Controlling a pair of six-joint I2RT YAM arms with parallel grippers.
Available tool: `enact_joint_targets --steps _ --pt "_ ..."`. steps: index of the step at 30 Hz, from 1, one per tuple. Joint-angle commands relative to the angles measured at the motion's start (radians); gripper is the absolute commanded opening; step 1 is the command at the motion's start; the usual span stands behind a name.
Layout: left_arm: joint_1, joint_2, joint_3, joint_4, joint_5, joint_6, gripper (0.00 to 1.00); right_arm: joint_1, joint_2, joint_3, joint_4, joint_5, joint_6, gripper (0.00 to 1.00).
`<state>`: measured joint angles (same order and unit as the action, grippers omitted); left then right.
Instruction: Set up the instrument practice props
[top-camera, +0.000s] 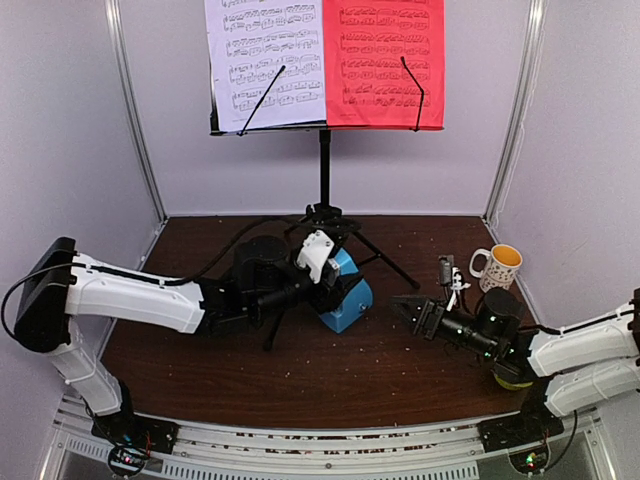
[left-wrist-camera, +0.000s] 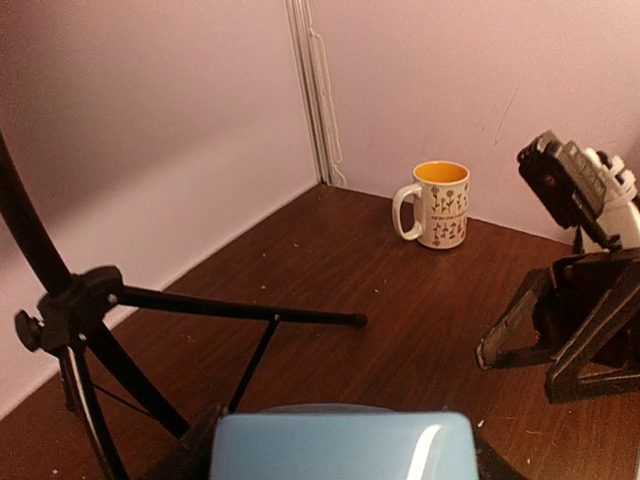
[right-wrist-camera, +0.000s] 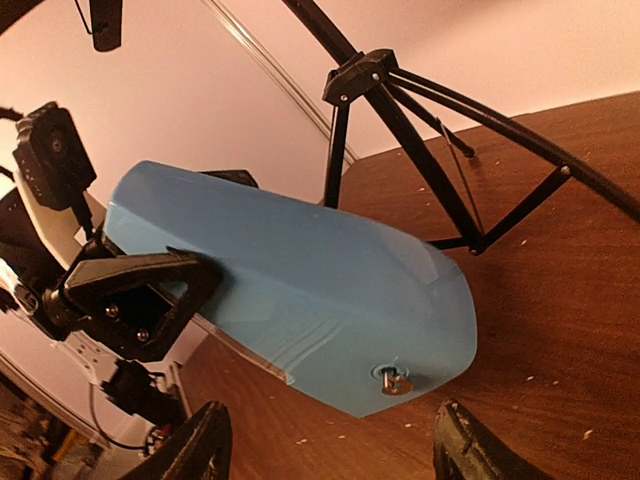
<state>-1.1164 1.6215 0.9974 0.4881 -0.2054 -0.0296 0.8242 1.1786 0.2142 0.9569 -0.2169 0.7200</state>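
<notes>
My left gripper (top-camera: 322, 280) is clamped on the small blue pyramid-shaped metronome (top-camera: 345, 298) at the centre of the top view. The right wrist view shows one of its black triangular fingers (right-wrist-camera: 140, 290) pressed flat against the blue side at the left of the frame. The metronome leans, its narrow end towards my left arm. Its base is held clear of the dark brown wooden table (top-camera: 300, 375).

Just behind it stands the black metal music stand (top-camera: 325, 165), its tripod legs spread on the table and one leg reaching towards the right of the frame. On its desk, at the top of the frame, the white music sheet (top-camera: 265, 60) sits on the left and the red music sheet (top-camera: 385, 60) on the right. They lie edge to edge, each crossed by a thin black retaining arm.

My right gripper (top-camera: 405, 308) hangs low over the table right of centre and points at the metronome, near it but not touching. Its two dark fingertips (right-wrist-camera: 200, 445) are spread wide at the bottom of the right wrist view.

A white mug with a yellow inside (top-camera: 497, 266) stands upright at the right edge, behind my right arm.
</notes>
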Motion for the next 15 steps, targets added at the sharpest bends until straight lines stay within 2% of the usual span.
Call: enact_joint_targets --steps 1,7,11,13,15 --pt "0.012 0.049 0.040 0.162 0.123 -0.123 0.02 -0.003 -0.084 0.070 -0.315 0.092 -0.174 0.72" --pt "0.014 0.144 0.081 0.128 0.181 -0.141 0.03 -0.008 -0.095 0.122 -0.377 0.107 -0.209 0.76" --pt "0.015 0.183 0.126 0.035 0.205 -0.130 0.06 -0.009 -0.077 0.151 -0.376 0.096 -0.200 0.80" --pt "0.015 0.202 0.154 -0.019 0.211 -0.126 0.11 -0.010 -0.068 0.165 -0.376 0.091 -0.198 0.81" --pt "0.015 0.216 0.178 -0.064 0.219 -0.123 0.21 -0.010 -0.061 0.179 -0.382 0.087 -0.195 0.82"
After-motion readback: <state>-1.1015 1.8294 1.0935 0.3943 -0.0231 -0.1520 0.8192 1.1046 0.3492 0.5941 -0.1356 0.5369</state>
